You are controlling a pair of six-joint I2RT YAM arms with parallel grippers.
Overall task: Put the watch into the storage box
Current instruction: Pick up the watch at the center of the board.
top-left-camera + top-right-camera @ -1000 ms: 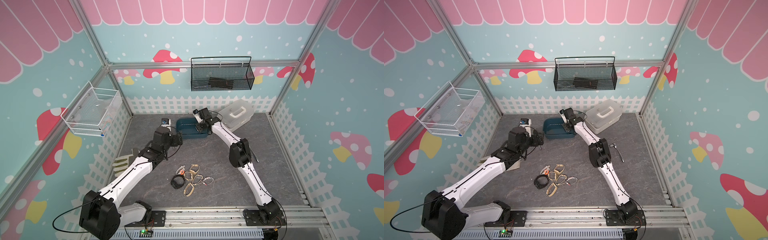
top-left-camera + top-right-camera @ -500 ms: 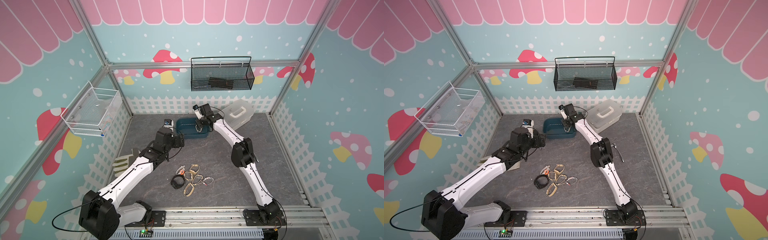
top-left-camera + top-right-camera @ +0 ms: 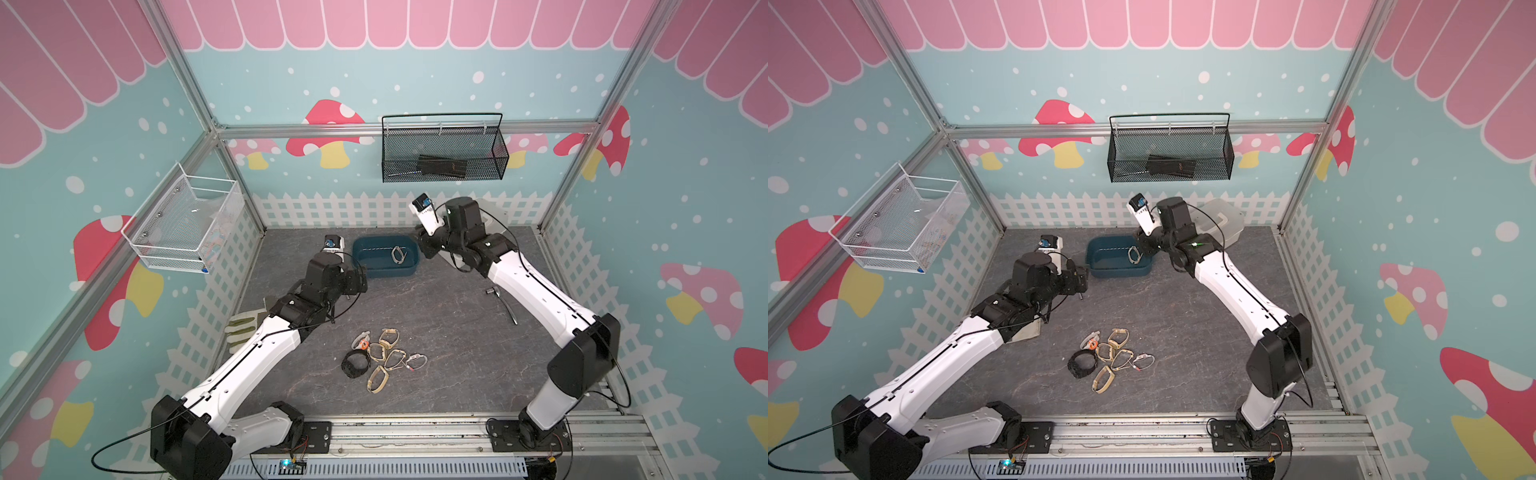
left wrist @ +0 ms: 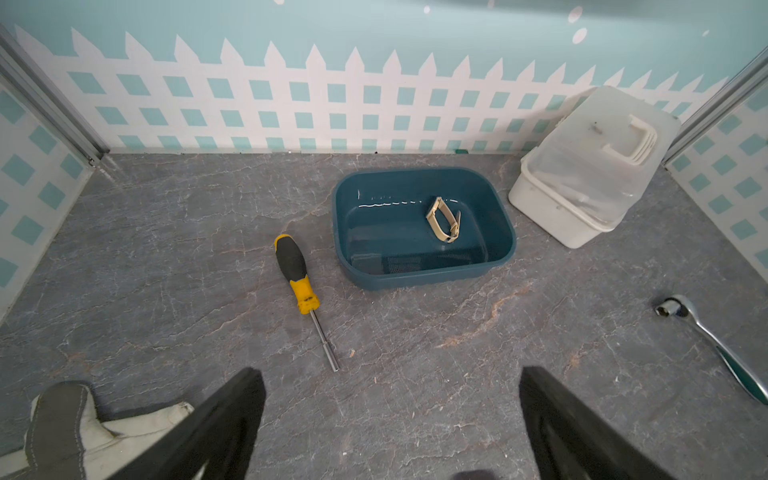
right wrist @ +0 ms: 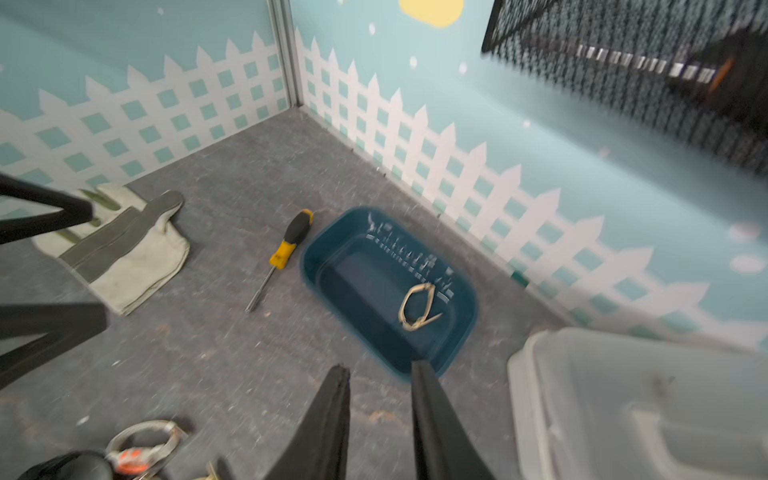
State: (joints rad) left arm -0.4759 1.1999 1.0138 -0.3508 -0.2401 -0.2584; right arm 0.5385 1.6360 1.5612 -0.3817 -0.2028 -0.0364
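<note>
The right hand [image 5: 380,374], fingers slightly parted and holding nothing, hangs just beside the storage box [image 3: 409,269] near the counter's back edge. One tan watch [image 4: 444,219] lies inside the box; I judge that drop done. The left hand [image 4: 390,415], wide open and empty, hovers nearby. More watches [image 3: 380,358] wait toward the front edge.

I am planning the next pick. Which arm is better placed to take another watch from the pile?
Probably the left. The left claw is wide open, empty and nearer the watch pile. The right claw sits by the storage box, where one watch already lies.
</note>
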